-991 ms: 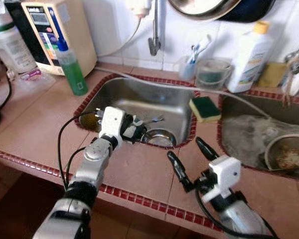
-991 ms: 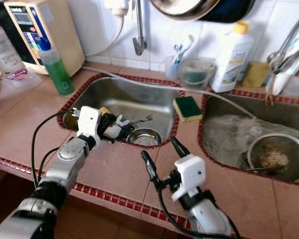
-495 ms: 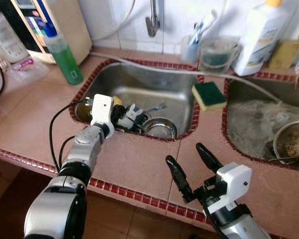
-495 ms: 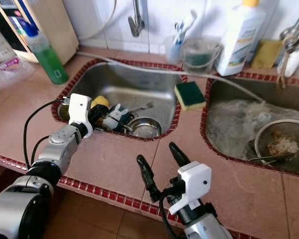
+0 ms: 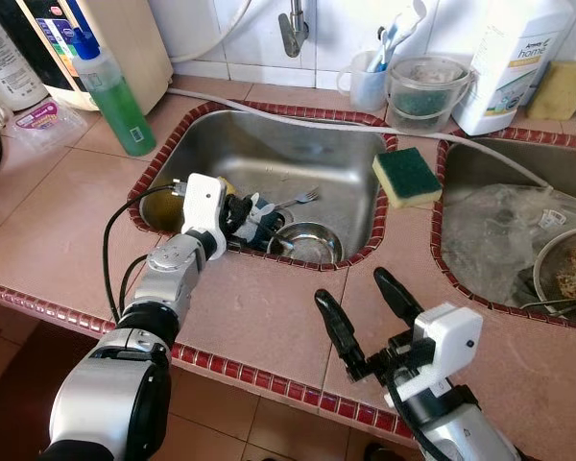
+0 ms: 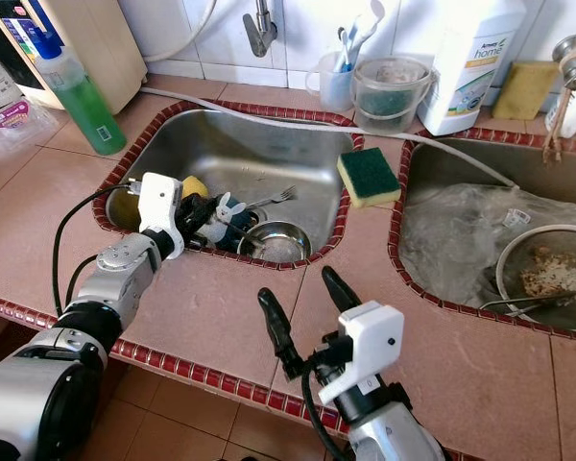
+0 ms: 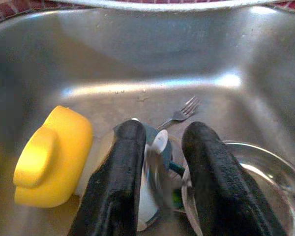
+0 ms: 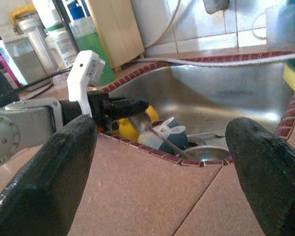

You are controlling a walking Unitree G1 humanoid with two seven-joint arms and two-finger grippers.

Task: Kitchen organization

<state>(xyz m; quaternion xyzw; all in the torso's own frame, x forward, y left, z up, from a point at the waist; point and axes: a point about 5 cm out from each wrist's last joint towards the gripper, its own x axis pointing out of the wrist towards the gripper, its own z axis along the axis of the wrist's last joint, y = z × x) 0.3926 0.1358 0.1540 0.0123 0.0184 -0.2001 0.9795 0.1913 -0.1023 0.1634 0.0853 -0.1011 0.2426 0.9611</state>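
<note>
The left end effector [image 5: 252, 217] reaches down into the steel sink [image 5: 298, 158] at the centre of the frame. Its two black fingers [image 7: 119, 182] are narrowly parted around a spoon-like utensil in front of a small white-and-teal cup [image 7: 155, 147]; whether they actually grip it cannot be told. Beside the cup, toward the left of the basin, lies a yellow piece [image 7: 46, 157]. A fork [image 5: 296, 199] rests on the sink floor just beyond the cup, and a steel bowl [image 5: 310, 242] sits at the near right of the basin.

The right end effector [image 5: 363, 315] hovers over the tiled worktop [image 5: 259, 312] at lower centre, fingers spread wide and empty.

A green-and-yellow sponge [image 5: 406, 177] rests on the rim between the two sinks. A green bottle [image 5: 120, 96] stands at upper left.
</note>
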